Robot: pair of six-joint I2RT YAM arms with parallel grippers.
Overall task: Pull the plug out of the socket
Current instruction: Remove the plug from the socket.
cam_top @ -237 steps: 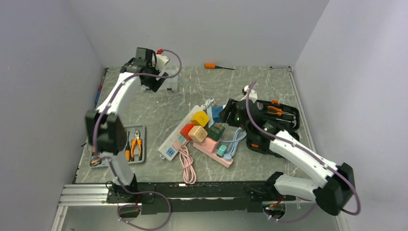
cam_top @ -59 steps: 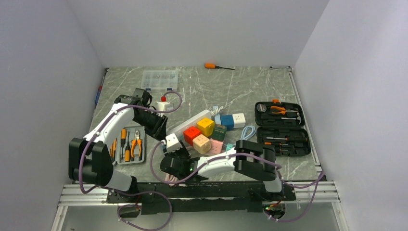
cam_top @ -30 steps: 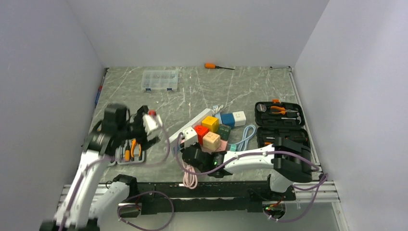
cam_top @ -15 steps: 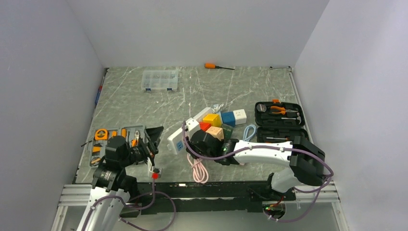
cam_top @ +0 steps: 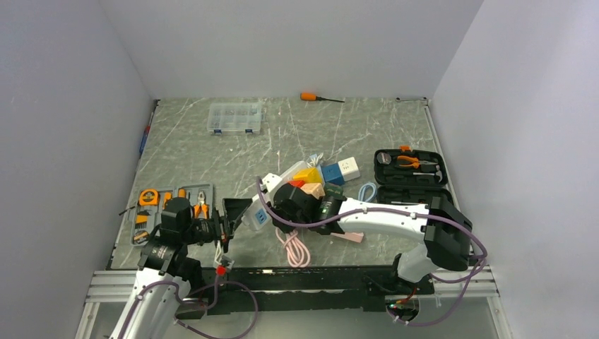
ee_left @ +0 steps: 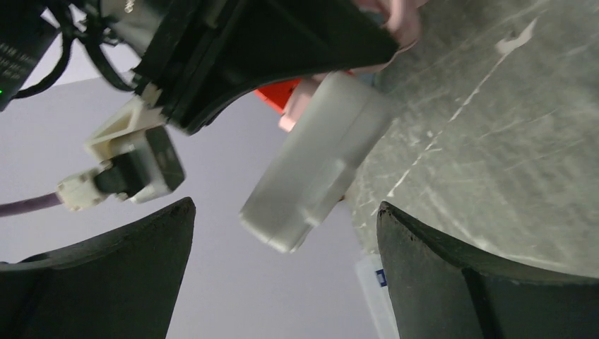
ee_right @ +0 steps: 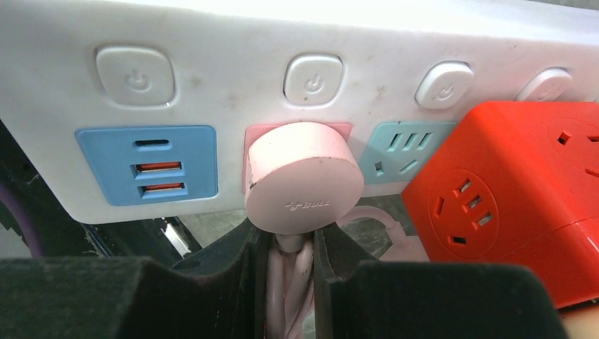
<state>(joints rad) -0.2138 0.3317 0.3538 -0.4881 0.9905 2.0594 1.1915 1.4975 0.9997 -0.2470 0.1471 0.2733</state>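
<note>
**In the middle of the right wrist view: pink plug pinched by its cord, not out yet**

Dead centre of that view, the pink plug sits flush in the pink socket of the white power strip. There's a blue USB panel on its left and a red cube adapter crowding it on the right.

The right gripper is nearly closed, with its fingers squeezing the pink cable right under the plug's round head. So it has hold of the cord, not the plug body. I'd call this the grasp stage, with the actual pull not yet done.

The next move looks like a straight tug away from the socket face. My worry is that the strip just comes along for the ride, or the cord takes all the strain.

The left gripper sits lower left of centre in the overhead view, spread fully wide and holding nothing. In its own camera the end of the strip hangs between the fingers. If it clamped that end, the pull would have something to work against.

Everything sits on a grey marble-look table. There's a clear parts box and an orange screwdriver along the top. A black tool case is at the right and a tool tray at the left. Plain pale walls close it in on three sides.
</note>
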